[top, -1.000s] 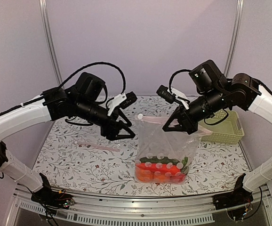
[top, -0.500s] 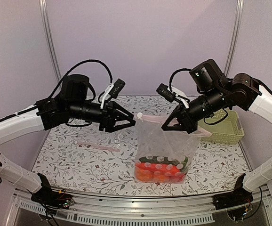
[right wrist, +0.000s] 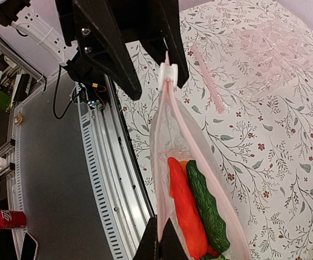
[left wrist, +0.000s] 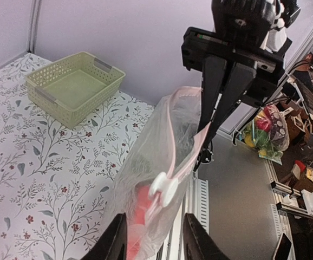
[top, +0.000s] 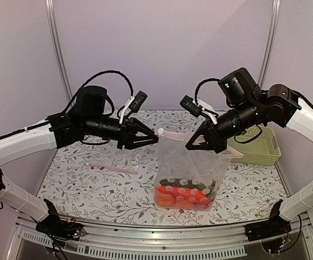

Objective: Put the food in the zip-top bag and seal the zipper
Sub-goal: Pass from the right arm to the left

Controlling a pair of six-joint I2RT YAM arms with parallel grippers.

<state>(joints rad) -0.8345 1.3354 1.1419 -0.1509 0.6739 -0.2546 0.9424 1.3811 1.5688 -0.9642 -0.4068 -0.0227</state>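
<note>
The clear zip-top bag stands upright at the table's middle front. The food lies in its bottom: a long red piece, a dark green vegetable and something orange under them. The pink zipper is open along most of its length, with the white slider at its left end. My right gripper is shut on the bag's top edge near the middle. My left gripper is open and empty, its fingers either side of and just short of the slider.
A pale green lattice basket stands empty at the right rear, also in the left wrist view. A second flat clear bag with a pink strip lies on the table at the left. The metal front rail runs close below the bag.
My left gripper has risen, turned level and moved right, up to the slider, closing partway. My right gripper still holds the bag's top edge; the bag has barely shifted.
</note>
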